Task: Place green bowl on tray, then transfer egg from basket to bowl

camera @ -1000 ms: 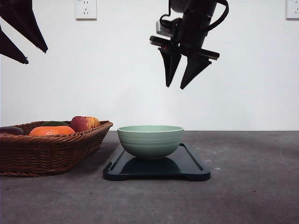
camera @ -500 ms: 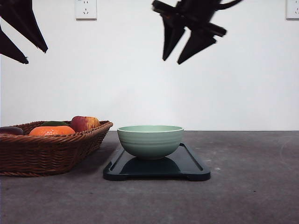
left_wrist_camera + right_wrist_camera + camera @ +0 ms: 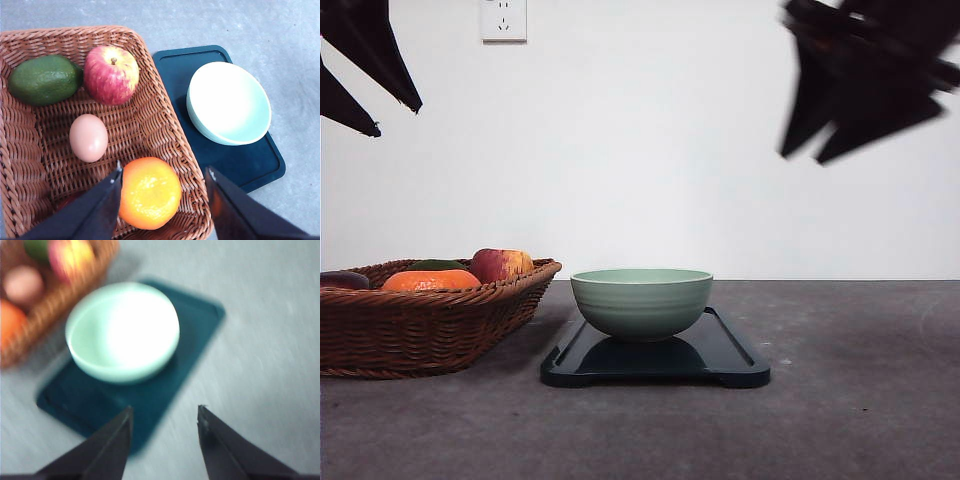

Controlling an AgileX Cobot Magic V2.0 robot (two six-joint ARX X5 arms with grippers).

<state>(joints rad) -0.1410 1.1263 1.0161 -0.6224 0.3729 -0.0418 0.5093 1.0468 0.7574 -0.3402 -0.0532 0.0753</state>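
A wide, shallow brown woven wicker basket [image 3: 430,315] sits at the left of the grey table [image 3: 860,400], holding fruit and one egg. Just beside it lies a flat, rectangular dark navy plastic tray [image 3: 725,355] with rounded corners, and on the tray stands a round, pale sage-green ceramic bowl [image 3: 641,301], upright and empty. Inside the basket, the left wrist view shows a red-yellow apple [image 3: 111,74] next to a dark green avocado [image 3: 45,79], a bright orange tangerine [image 3: 149,192] near the rim, and the small, smooth reddish-brown egg [image 3: 88,137] lying apart between them on the weave. The left gripper [image 3: 162,200] hangs high above the basket, its black fingers spread apart and empty. The right gripper [image 3: 164,427], motion-blurred at upper right in the front view, is likewise parted and carries nothing.
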